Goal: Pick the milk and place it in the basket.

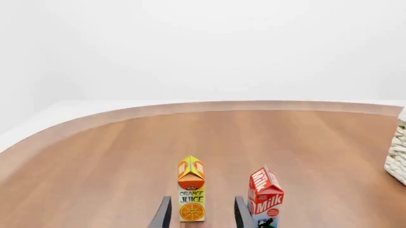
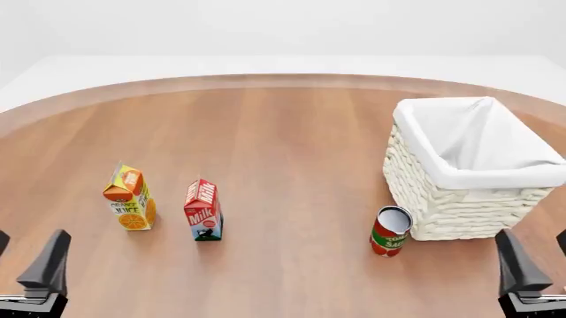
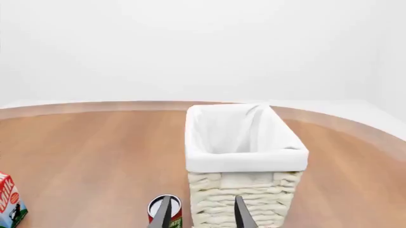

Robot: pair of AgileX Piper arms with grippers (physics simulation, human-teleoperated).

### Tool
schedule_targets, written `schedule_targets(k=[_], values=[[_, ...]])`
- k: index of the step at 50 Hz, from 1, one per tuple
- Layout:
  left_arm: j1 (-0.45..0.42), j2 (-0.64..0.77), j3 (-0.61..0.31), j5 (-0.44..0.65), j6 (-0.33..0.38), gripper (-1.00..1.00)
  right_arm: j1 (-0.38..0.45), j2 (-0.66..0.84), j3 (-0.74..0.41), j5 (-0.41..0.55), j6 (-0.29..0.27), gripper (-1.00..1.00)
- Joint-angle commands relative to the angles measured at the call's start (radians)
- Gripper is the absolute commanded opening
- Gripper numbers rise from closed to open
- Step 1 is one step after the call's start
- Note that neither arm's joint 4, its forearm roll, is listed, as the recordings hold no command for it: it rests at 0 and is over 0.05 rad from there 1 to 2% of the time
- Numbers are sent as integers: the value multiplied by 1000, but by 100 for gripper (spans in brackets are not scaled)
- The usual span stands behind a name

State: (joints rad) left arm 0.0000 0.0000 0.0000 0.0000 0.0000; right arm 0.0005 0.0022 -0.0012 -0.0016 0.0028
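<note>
Two cartons stand upright on the wooden table ahead of my left gripper: the milk and, just beside it on the outer side, the orange juice. Both grippers hang low at the near edge with nothing held; my judgement is that they are parked before any reach. Left fingers are spread apart, and through them I see the juice carton, not my target. The milk sits off that line, toward the table's middle, forward of the fingertips and clear of them. My right gripper also has its fingers parted, framing the basket with a red can just beside its near corner. The basket stands open-topped, well apart from the milk. The left arm looks the nearer one for the pick.
</note>
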Motion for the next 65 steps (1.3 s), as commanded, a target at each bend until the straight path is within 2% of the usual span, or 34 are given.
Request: schedule_targets(k=[1,6,9,19,32,52,58,65], values=[[0,0,0,0,0,100,6,6,-2,-2,8,100],[0,0,0,0,0,100,9,22,-7,11,8,100],[0,0,0,0,0,100,5,33,-21,17,48,100],[0,0,0,0,0,100,27,134,-129,65,56,100],[0,0,0,0,0,100,113,252,-271,101,93,100],[0,0,0,0,0,100,280,506,-514,124,84,100],[0,0,0,0,0,100,320,626,-605,116,97,100],[0,0,0,0,0,100,377,756,-693,105,142,100]])
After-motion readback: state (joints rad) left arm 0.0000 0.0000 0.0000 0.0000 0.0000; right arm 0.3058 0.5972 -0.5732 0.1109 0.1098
